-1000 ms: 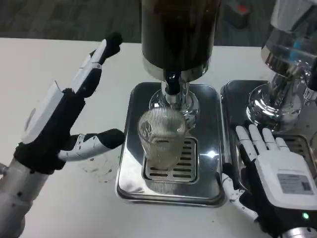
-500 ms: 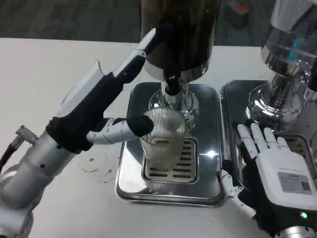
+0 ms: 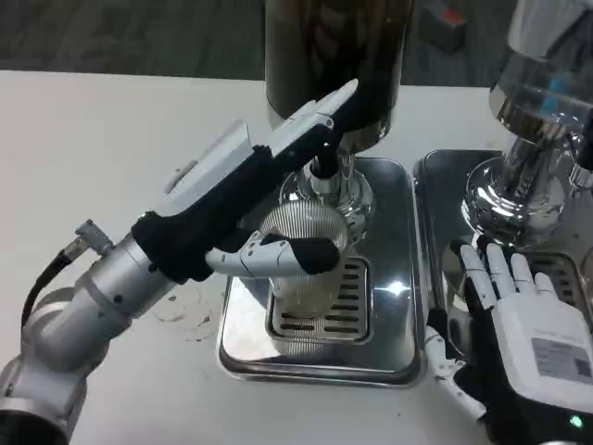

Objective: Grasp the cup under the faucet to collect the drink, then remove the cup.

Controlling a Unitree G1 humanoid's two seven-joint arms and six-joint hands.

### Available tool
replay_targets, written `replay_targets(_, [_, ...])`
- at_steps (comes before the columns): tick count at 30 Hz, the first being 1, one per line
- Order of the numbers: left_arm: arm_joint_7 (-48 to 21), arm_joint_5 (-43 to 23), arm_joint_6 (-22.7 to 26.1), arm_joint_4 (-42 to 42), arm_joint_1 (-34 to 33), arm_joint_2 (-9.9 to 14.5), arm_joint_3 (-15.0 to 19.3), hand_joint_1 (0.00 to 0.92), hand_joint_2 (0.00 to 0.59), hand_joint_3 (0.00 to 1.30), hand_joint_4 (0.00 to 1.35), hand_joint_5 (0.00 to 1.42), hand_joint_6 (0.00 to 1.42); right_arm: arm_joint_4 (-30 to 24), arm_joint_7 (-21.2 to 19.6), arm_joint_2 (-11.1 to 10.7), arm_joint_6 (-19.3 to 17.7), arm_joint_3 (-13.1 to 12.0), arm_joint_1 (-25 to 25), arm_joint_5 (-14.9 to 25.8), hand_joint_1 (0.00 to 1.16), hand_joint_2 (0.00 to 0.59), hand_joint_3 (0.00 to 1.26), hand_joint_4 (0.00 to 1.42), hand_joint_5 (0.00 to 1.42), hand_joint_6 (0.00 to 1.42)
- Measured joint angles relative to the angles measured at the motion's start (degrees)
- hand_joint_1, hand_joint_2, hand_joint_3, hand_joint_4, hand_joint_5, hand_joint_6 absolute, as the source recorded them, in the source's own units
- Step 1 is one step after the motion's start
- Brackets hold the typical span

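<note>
The ribbed glass cup [image 3: 301, 264] stands on the drip tray [image 3: 320, 357] under the faucet [image 3: 323, 167], apparently empty, though the glare makes that hard to judge. The left robot hand [image 3: 278, 199] is spread above it, fingers up by the faucet, not closed on it. The right robot hand [image 3: 519, 324] is held spread over the neighbouring tray [image 3: 435, 185]. Grasping, filling and removing are all left to do.

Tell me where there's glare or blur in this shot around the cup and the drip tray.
Head view: bright glare patches on the polished drip tray and on the chrome base of the second dispenser; the ribbed clear cup reads softly, partly crossed by the left robot hand; the background floor is slightly out of focus.
</note>
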Motion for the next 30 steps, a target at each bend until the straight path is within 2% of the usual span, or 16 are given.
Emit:
replay_targets(12, [2.1,7.0,-2.5,-4.5,0.9,0.4,0.5,0.0,0.103,0.0,0.0,0.04,0.01,0.0,0.0,0.0,0.0,0.0,-0.6,0.0,0.19,0.531,0.08,0.0,0.0,0.03])
replay_targets(22, [8.5,17.8,-4.0,-7.6,1.1,1.3,1.4,0.0,0.104,0.0,0.0,0.05,0.01,0.2,0.0,0.5,0.0,0.0,-1.1,0.5,0.19,0.531,0.08,0.0,0.0,0.03])
replay_targets(26, [10.5,19.7,-4.0,-7.6,1.1,1.7,1.4,0.0,0.104,0.0,0.0,0.06,0.01,0.2,-0.1,1.1,0.0,0.0,-1.4,1.4,0.2,0.531,0.08,0.0,0.0,0.03])
replay_targets(30, [11.5,19.9,-4.0,-7.6,1.1,2.0,1.0,0.0,0.105,0.0,0.0,0.06,0.02,0.2,-0.1,2.0,-0.1,-0.3,-1.5,3.0,0.22,0.502,0.07,0.0,0.0,0.06])
